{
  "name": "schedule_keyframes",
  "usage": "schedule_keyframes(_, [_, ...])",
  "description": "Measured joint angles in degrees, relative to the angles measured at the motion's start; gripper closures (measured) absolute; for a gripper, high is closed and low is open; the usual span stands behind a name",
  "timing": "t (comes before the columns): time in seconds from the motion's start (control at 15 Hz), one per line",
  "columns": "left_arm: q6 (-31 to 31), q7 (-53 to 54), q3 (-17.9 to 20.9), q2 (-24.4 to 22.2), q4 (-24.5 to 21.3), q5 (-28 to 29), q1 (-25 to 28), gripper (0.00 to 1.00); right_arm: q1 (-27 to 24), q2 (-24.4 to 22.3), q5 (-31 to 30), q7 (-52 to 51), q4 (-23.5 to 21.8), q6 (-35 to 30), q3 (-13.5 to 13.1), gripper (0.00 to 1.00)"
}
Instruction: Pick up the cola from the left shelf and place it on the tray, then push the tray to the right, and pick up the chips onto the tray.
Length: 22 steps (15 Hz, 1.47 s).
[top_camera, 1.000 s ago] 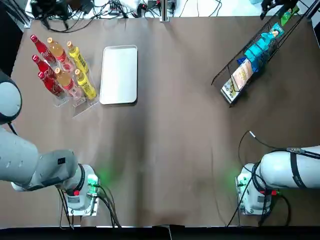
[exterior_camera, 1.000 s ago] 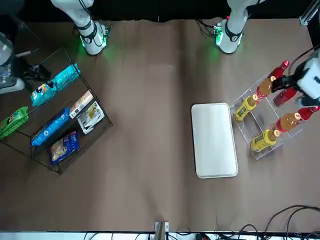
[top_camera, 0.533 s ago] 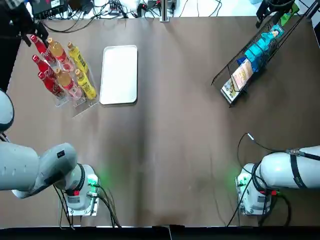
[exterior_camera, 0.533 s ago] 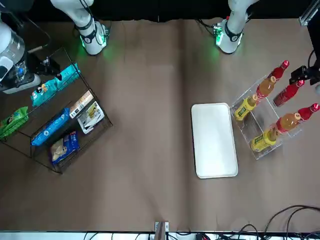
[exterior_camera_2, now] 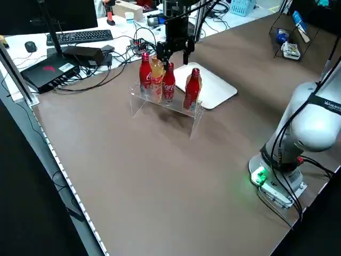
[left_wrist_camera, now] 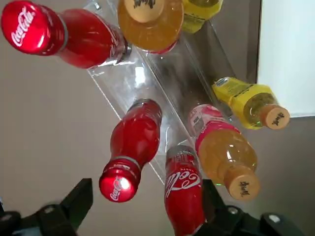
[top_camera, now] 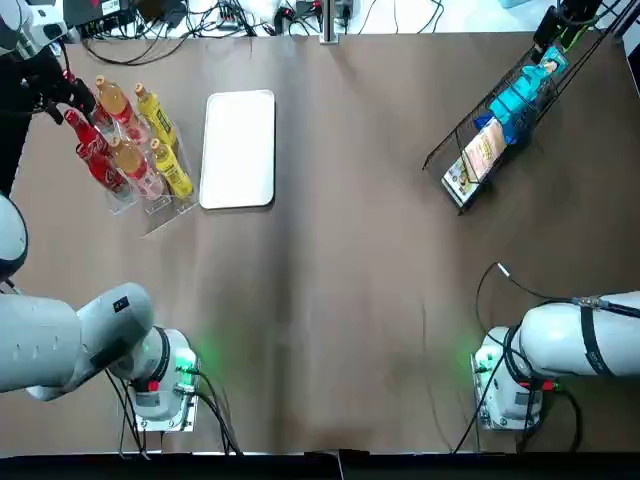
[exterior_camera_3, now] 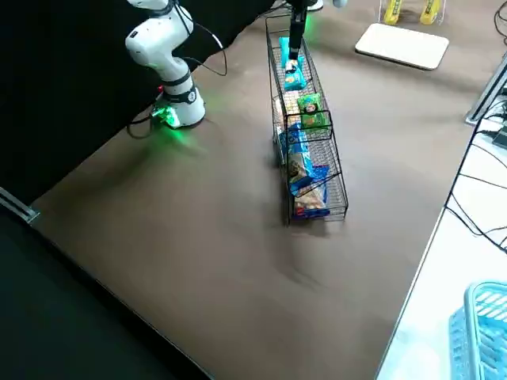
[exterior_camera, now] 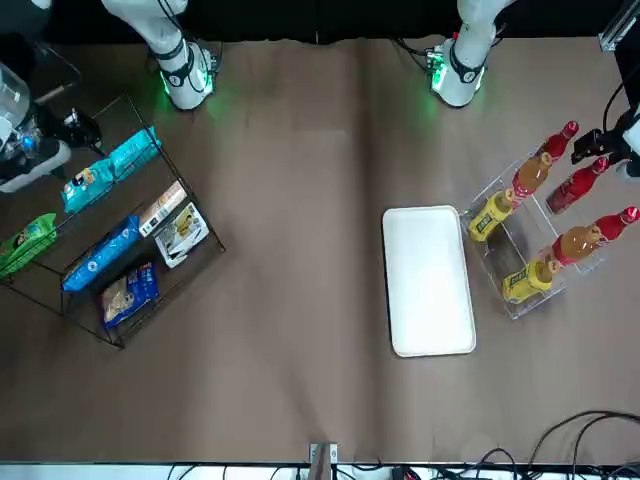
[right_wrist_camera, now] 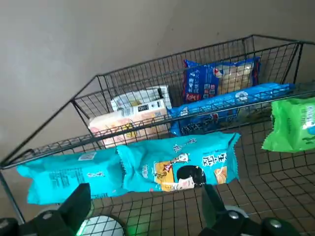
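Where the cola (left_wrist_camera: pixel 134 145) is: standing neck-up in the red row of the clear rack (top_camera: pixel 160 212), at the table's far left. It is the middle of three red bottles.
Cola to tool: the left gripper (left_wrist_camera: pixel 145 216) hangs above that row and looks down the necks, so the bottle's long axis points straight up at it. The red cap shows between the fingers, nearer one finger than the other (a neighbouring cola's shoulder crowds the same gap).
Left gripper: fingers spread wide, pinching nothing.
Coming move, as I judge it: a straight drop over the neck, then a close below the cap. The risk is catching the neighbouring bottle.
Nearer arm: the left by far; the right one is well apart, at the far right.
Cola surface: glossy red, with a round body tapering to a slim neck, and likely slick.
Rack: transparent plastic channels, also carrying orange bottles (left_wrist_camera: pixel 226 162) and yellow bottles (left_wrist_camera: pixel 251 101).
Tray (top_camera: pixel 238 150): white, flat and rectangular with rounded corners, bare, just right of the rack.
Right gripper (right_wrist_camera: pixel 145 212): fingers spread, holding nothing, above the wire shelf (right_wrist_camera: pixel 97 77) and its crinkly teal chips (right_wrist_camera: pixel 177 164).
Table (top_camera: pixel 350 300): matte brown.
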Motion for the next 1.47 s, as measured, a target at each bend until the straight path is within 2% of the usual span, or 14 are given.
schedule_keyframes(0.13, [0.7, 0.02, 0.0, -0.01, -0.07, 0.0, 0.02, 0.17, 0.22, 0.66, -0.77, -0.2, -0.23, -0.57, 0.31, 0.04])
schedule_keyframes(0.2, [1.05, 0.02, 0.0, -0.01, -0.11, 0.0, 0.02, 0.17, 0.27, 0.98, -1.14, -0.24, -0.23, -0.85, 0.36, 0.11])
schedule_keyframes(0.33, [1.85, 0.02, 0.0, -0.01, -0.26, 0.0, 0.03, 0.27, 0.3, 1.43, -2.39, -0.56, -0.28, -1.25, 0.36, 0.14])
schedule_keyframes(0.4, [2.11, 0.02, 0.01, 0.0, -0.34, 0.04, 0.05, 0.27, 0.3, 1.68, -2.79, -0.71, -0.33, -1.36, 0.36, 0.22])
schedule_keyframes(0.53, [2.59, 0.03, 0.01, 0.0, -0.47, 0.67, 0.06, 0.31, 0.3, 2.22, -3.08, -0.91, -0.37, -1.4, 0.36, 0.26])
schedule_keyframes(0.6, [2.78, 0.03, 0.01, 0.0, -0.53, 0.78, 0.07, 0.31, 0.3, 2.51, -3.12, -0.92, -0.41, -1.41, 0.36, 0.33])
schedule_keyframes(0.73, [3.08, 0.03, 0.01, 0.02, -0.62, 0.8, 0.08, 0.33, 0.3, 3.03, -3.14, -0.94, -0.43, -1.41, 0.36, 0.34])
schedule_keyframes(0.87, [3.5, 0.03, 0.01, 0.16, -0.64, 0.81, 0.08, 0.38, 0.29, 3.33, -3.29, -0.95, -0.42, -1.28, 0.34, 0.44])
schedule_keyframes(0.93, [3.62, 0.03, 0.01, 0.24, -0.65, 0.81, 0.08, 0.39, 0.29, 3.32, -3.32, -0.96, -0.42, -1.26, 0.34, 0.44])
schedule_keyframes(1.0, [3.72, 0.03, 0.01, 0.31, -0.66, 0.82, 0.1, 0.45, 0.28, 3.32, -3.33, -0.96, -0.41, -1.24, 0.33, 0.51])
schedule_keyframes(1.07, [3.81, 0.03, 0.01, 0.36, -0.67, 0.83, 0.12, 0.52, 0.28, 3.32, -3.33, -0.96, -0.39, -1.24, 0.33, 0.66])
schedule_keyframes(1.13, [3.92, 0.03, 0.01, 0.39, -0.67, 0.83, 0.13, 0.52, 0.27, 3.32, -3.33, -0.95, -0.36, -1.24, 0.33, 0.75])
schedule_keyframes(1.4, [4.08, 0.02, 0.05, 0.41, -0.67, 0.84, 0.15, 0.57, 0.2, 3.33, -3.33, -0.95, -0.33, -1.24, 0.3, 0.81])
schedule_keyframes(1.47, [4.13, -0.02, 0.05, 0.41, -0.66, 0.85, 0.16, 0.63, 0.19, 3.33, -3.33, -0.94, -0.33, -1.24, 0.29, 0.89])
